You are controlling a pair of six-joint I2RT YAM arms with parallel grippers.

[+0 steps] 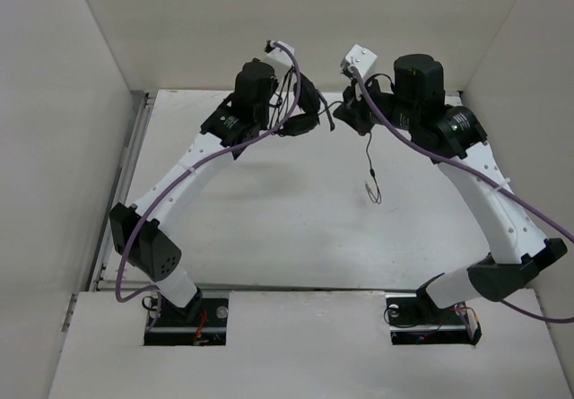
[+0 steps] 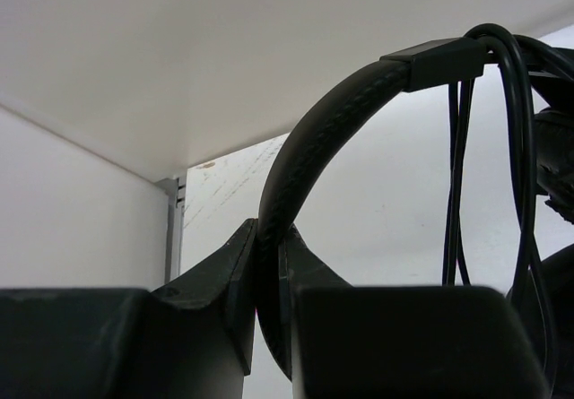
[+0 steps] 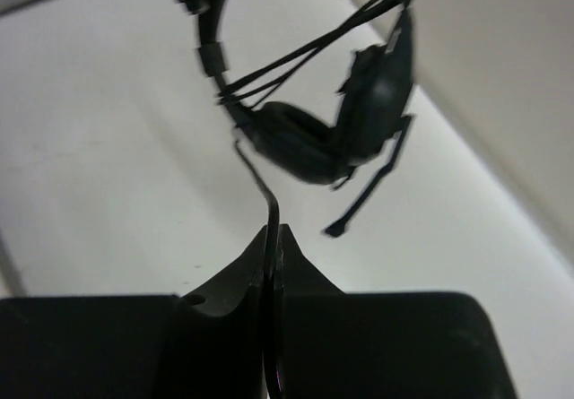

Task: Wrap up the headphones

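Observation:
The black headphones (image 3: 359, 121) hang in the air between my two arms at the back of the table (image 1: 269, 229). My left gripper (image 2: 267, 229) is shut on the padded headband (image 2: 314, 139), which arcs up and to the right. Loops of the thin black cable (image 2: 457, 193) drape over the band's far end. My right gripper (image 3: 273, 230) is shut on a strand of this cable (image 3: 256, 170) just to the right of the earcups. From above, the left gripper (image 1: 303, 112) and right gripper (image 1: 345, 114) sit close together. A loose cable end (image 1: 369, 170) dangles down to small plugs (image 1: 373, 195).
White walls enclose the table on the left (image 1: 63, 148), back and right. Thick purple arm cables (image 1: 395, 125) run along both arms. A metal rail (image 2: 175, 229) follows the table's left edge.

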